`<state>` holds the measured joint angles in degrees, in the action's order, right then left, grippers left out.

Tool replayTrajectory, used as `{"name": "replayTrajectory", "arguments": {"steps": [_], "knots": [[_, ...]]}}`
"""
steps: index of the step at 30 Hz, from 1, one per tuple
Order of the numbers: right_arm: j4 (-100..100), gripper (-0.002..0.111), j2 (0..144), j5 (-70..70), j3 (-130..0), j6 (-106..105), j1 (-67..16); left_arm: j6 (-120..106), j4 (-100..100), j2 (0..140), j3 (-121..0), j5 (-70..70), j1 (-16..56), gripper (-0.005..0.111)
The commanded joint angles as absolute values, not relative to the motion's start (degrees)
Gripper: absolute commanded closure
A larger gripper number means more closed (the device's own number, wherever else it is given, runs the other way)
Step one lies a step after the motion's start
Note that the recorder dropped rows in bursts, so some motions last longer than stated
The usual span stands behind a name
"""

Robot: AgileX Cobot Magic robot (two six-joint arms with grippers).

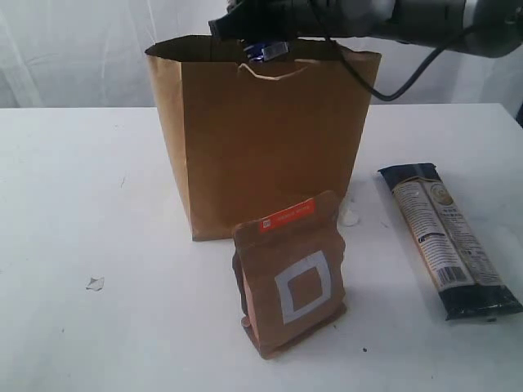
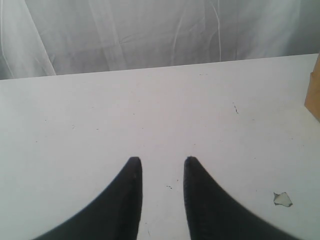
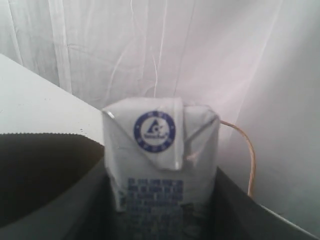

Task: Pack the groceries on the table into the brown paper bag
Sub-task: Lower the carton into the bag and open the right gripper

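Observation:
The brown paper bag [image 1: 261, 139] stands open at the middle back of the table [image 1: 90, 196]. My right gripper [image 1: 260, 41] hangs over the bag's mouth, shut on a white carton with blue print [image 1: 270, 51]. In the right wrist view the carton [image 3: 160, 160] fills the space between the dark fingers [image 3: 90, 200], above the bag's rim [image 3: 45, 134]. The brown square-marked pouch [image 1: 294, 273] stands in front of the bag. The long navy-tan packet [image 1: 445, 237] lies to the right. My left gripper [image 2: 160, 161] is open over bare table. The jars and yellow bottle are out of view.
A small torn scrap [image 1: 96, 283] lies on the table at the left, the same scrap [image 2: 282, 199] showing close to my left gripper. A small white object [image 1: 350, 216] sits at the bag's right foot. A white curtain hangs behind the table.

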<state>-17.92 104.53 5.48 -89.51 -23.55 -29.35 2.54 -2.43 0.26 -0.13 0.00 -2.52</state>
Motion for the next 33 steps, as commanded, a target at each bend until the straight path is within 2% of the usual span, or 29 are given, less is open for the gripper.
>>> {"name": "replayTrajectory", "arguments": {"steps": [1,33], "knots": [[-17.9,0.108,104.3,1.2,-90.4,-24.3,-30.2,2.7,-1.8,0.0,0.0,0.0,-2.7,0.072],[-18.0,0.108,114.1,3.7,-100.2,-27.0,-35.5,2.7,-1.8,0.0,0.0,0.0,-2.7,0.072]]}}
